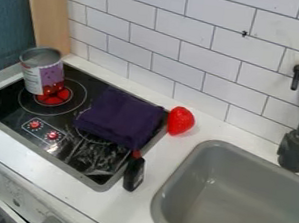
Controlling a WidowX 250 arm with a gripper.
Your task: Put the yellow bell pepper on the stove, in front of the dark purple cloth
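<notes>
1. The folded cloth (119, 116) lies towards the stove's (11, 106) far right corner; pinching a raised fold from above should suit it.
2. Whether the jaws are apart, together or clamped on something, I cannot tell.
3. The can (43, 74) stands near the far left corner; the red toy (180, 121) sits on the table (108, 207), beside the cloth.

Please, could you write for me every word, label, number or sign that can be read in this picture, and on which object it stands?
No text can be read with certainty.
Can: its label bears print, too blurred to read.
Black handle: a small pale mark on its side, too small to read.
Stove top: pale rings and a framed area around two red knobs, no readable letters.
</notes>
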